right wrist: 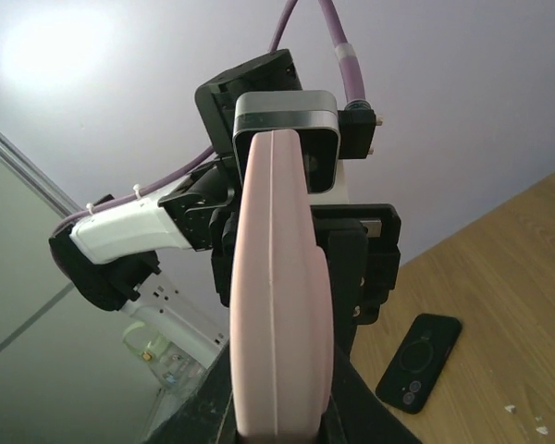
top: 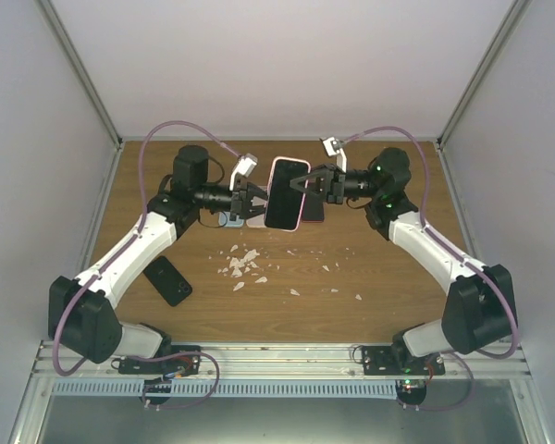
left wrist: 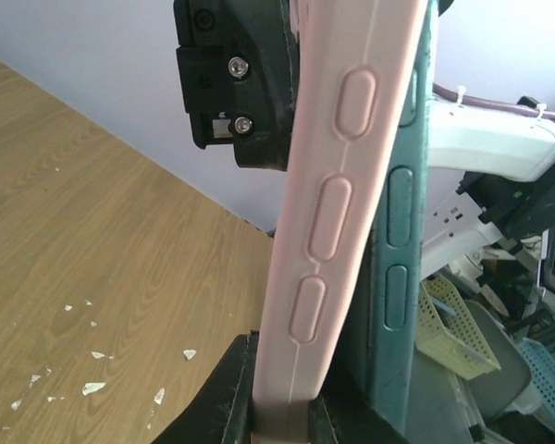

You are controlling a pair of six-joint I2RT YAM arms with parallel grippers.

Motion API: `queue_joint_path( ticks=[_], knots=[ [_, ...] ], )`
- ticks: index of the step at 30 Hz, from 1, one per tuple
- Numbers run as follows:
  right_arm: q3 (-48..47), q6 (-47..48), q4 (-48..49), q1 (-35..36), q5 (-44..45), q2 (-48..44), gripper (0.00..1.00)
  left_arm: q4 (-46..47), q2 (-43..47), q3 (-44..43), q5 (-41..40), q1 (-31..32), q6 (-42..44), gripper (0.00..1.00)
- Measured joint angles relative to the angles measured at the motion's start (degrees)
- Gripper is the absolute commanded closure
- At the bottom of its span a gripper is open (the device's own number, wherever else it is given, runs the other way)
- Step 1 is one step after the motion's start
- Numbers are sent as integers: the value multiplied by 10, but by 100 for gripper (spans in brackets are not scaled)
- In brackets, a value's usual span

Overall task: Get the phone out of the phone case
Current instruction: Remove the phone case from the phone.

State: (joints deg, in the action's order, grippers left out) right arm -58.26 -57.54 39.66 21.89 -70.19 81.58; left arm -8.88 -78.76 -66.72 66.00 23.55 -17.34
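A phone with a dark screen sits in a pink case point(top: 287, 192) that both grippers hold in the air over the middle of the table. My left gripper point(top: 259, 196) is shut on the case's left edge. My right gripper point(top: 307, 183) is shut on its right edge. In the left wrist view the pink case's button edge point(left wrist: 338, 203) runs up from between my fingers point(left wrist: 224, 398). In the right wrist view the case's rounded edge point(right wrist: 277, 305) fills the gap between my fingers point(right wrist: 196, 418), with the left gripper point(right wrist: 361, 259) behind it.
A black phone case point(top: 169, 279) lies flat at the left, also shown in the right wrist view point(right wrist: 418, 361). The held phone's teal edge point(left wrist: 400, 231) shows beside the pink one. Small blue and pink items point(top: 231, 220) lie under the held phone. White scraps point(top: 245, 264) litter the wooden table point(top: 370, 277).
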Motion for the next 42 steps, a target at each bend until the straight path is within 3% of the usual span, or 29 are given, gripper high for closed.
queue_joint_path(
  ticks=[5, 10, 14, 18, 26, 33, 42],
  knots=[
    [-56, 77, -124, -1, -6, 19, 57, 74, 1, 26, -2, -9, -78, 100],
    [-80, 110, -189, -19, -15, 30, 44, 109, -7, 38, -26, -12, -143, 100],
    [-107, 137, -238, -53, -3, 32, 26, 139, -7, 54, -35, -24, -189, 100],
    [-126, 183, -293, -73, 31, 31, 21, 151, -8, 72, -52, -39, -235, 100],
    [-157, 336, -424, -68, 146, 15, 23, 121, -18, 78, -122, -61, -297, 100],
    [-184, 549, -525, 49, 324, -24, 24, 94, -33, 78, -158, -67, -348, 100],
    [-169, 744, -564, 185, 543, -27, 26, 82, -56, 78, -163, -79, -413, 100]
  ],
)
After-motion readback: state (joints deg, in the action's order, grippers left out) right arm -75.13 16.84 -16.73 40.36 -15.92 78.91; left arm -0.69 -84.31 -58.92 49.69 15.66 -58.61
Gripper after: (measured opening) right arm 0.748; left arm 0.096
